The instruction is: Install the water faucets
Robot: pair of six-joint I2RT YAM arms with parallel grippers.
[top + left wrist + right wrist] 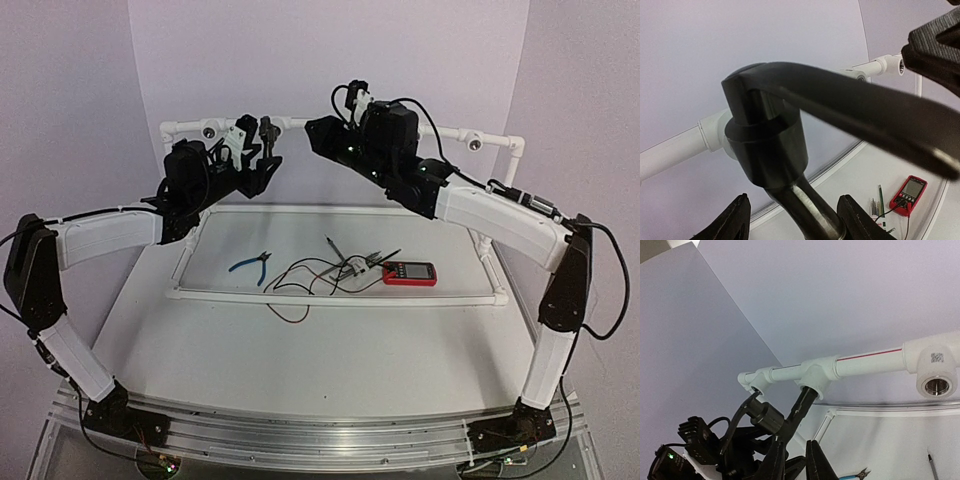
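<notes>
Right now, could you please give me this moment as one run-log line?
faucet: seated in pipe tee | left tool: open, straddling faucet | right tool: slightly open, empty | spare socket: unfilled

Blue-handled pliers (251, 264); tangled leads (310, 277); red multimeter (409, 273)

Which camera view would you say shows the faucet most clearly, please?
The left wrist view: the faucet fills the frame, body and lever close up. The right wrist view shows it slim and dark below the white pipe; the top view shows it tiny.
</notes>
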